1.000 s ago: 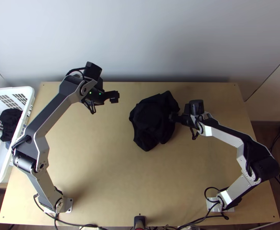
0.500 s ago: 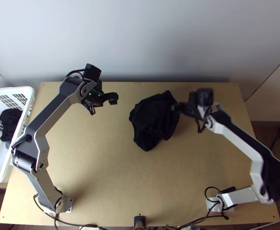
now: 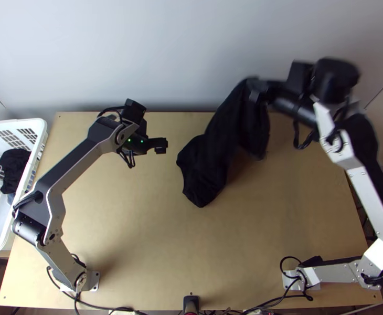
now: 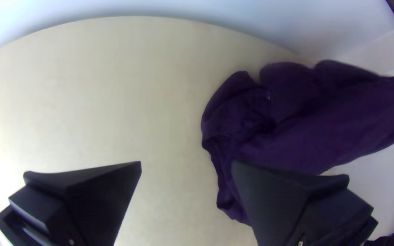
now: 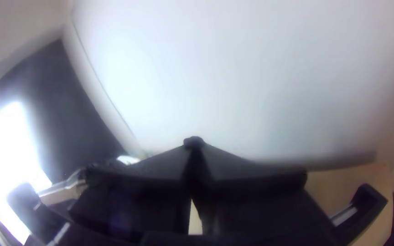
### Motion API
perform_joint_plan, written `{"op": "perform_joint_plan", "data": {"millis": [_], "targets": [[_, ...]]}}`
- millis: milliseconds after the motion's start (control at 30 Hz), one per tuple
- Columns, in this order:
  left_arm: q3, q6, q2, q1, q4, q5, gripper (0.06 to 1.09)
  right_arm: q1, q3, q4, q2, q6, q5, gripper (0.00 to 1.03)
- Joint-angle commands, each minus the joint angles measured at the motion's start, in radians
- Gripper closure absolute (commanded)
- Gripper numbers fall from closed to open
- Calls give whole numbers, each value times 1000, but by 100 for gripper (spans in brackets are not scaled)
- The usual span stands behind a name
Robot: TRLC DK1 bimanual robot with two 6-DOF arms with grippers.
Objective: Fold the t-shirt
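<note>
top view: holding up one end of the dark t-shirt (image 3: 238, 126) with the right gripper (image 5: 194, 142), raised near the far side of the table (image 3: 139, 226), probably to let the cloth hang and drop out of its creases. clamped together at the tips on a bit of that shirt; cannot make out whether on sleeve, hem or collar. leaving the rest bunched on the wood, a little beyond the middle, perhaps useful as an anchor, though apt to slide or come up too with a higher lift.

set to the left of the shirt, near but not touching, with the left gripper (image 4: 186, 166): fingers well apart, gripping nothing, bare wood visible between them. likely placed so to leave room for the cloth to swing, and to be handy for a second hold.

judging by the bunching, only at the spreading-out stage, with no neat fold made. best followed by catching another edge on the left, then drawing the two apart and laying the shirt flat. likely to curl back or double under if lowered from one grip alone.

at the table's left edge, parked out of the way, a white basket (image 3: 13, 122) with more dark cloth (image 3: 14, 167) inside, presumably for laundry.
</note>
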Motion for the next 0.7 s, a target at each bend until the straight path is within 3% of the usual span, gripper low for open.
{"op": "perform_joint_plan", "data": {"millis": [0,133,267,333,667], "targets": [[-42,13,-37,-23,13,1,12,18,351,4,56,8,44,100],[-74,23,-46,-61,13,1,12,17,416,122,68,-15,122,100],[-105,52,-43,-155,13,0,12,20,405,147,81,-144,243,100],[-106,59,-42,-184,13,0,12,17,401,161,78,-145,278,100],[-106,14,-11,-241,29,3,12,-43,442,213,79,-151,330,100]]}}
